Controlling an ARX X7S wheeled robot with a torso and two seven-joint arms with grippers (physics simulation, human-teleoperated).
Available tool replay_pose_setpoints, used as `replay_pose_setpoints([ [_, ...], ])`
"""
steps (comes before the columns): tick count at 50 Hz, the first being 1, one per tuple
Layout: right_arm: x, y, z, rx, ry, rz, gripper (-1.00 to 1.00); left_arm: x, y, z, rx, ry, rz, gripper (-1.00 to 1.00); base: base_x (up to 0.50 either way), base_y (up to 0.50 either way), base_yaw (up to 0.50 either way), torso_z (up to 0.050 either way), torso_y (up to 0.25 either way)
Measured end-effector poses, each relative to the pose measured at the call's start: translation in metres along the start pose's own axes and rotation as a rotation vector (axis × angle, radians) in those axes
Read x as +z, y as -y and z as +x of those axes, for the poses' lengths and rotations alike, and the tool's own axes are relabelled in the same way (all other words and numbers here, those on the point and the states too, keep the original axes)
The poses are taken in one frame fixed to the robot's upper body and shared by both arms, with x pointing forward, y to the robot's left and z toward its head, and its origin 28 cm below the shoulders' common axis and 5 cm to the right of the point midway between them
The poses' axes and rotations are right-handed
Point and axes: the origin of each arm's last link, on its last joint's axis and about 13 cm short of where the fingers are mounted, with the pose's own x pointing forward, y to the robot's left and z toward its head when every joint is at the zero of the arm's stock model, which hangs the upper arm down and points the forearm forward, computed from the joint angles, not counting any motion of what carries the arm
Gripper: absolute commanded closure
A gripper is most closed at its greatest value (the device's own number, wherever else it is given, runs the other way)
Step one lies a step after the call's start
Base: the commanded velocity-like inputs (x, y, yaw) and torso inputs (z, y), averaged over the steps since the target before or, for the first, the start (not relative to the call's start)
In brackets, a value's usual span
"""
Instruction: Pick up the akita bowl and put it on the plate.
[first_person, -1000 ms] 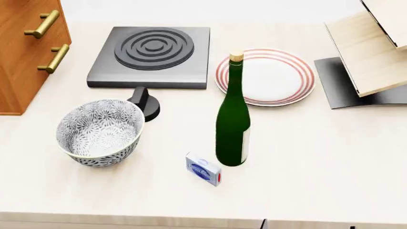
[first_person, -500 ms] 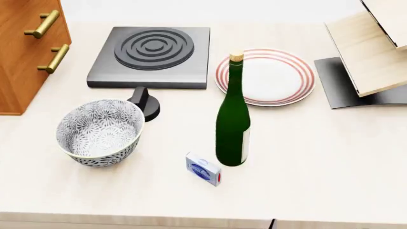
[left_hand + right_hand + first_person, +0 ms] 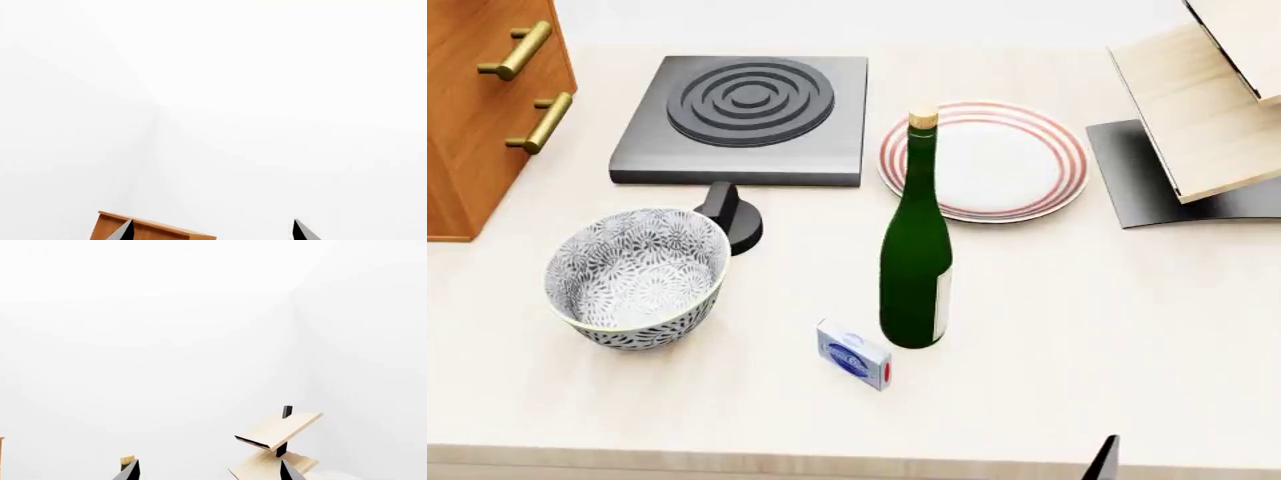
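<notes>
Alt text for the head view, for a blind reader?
A patterned akita bowl sits on a pale counter, apart from a red-ringed plate; a green bottle, small box and stove burner lie between.

The head camera looks steeply down on the counter point(image 3: 1121, 330) from close above. Both wrist cameras face level toward white walls; the right shares the shelf point(image 3: 277, 432) and bottle point(image 3: 127, 460) top with the head view, beyond its gripper.

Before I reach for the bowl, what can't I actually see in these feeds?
- Both arms: head view shows only a dark tip of the right gripper, cut by the bottom edge.
- Left gripper: only two spread fingertips, left wrist view.
- Akita bowl and plate: absent from both wrist views, which face blank wall.
- Small box: label too small.
</notes>
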Motion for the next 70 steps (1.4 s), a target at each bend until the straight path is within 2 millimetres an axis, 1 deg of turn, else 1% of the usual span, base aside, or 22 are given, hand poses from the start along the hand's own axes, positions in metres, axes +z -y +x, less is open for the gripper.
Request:
replay_pose_setpoints([
  [13, -0.0011, 0.0002, 0.0008, -0.004, -0.005, -0.002, -1.00, 0.0024, -0.0019, 0.0013, 0.013, 0.012, -0.001, -1.00, 0.00, 0.00, 0.00, 0.000, 0.000],
  [47, -0.0026, -0.0009, 0.0007, 0.009, -0.012, 0.001, -1.00, 0.0017, -0.0016, 0.0009, 0.013, 0.015, -0.001, -1.00, 0.00, -0.10, 0.00, 0.000, 0.000],
  [70, -0.0035, -0.0020, 0.0002, 0.015, -0.019, 0.003, -1.00, 0.0018, -0.0011, 0.0007, 0.011, 0.011, -0.007, -1.00, 0.00, -0.16, 0.00, 0.000, 0.000],
])
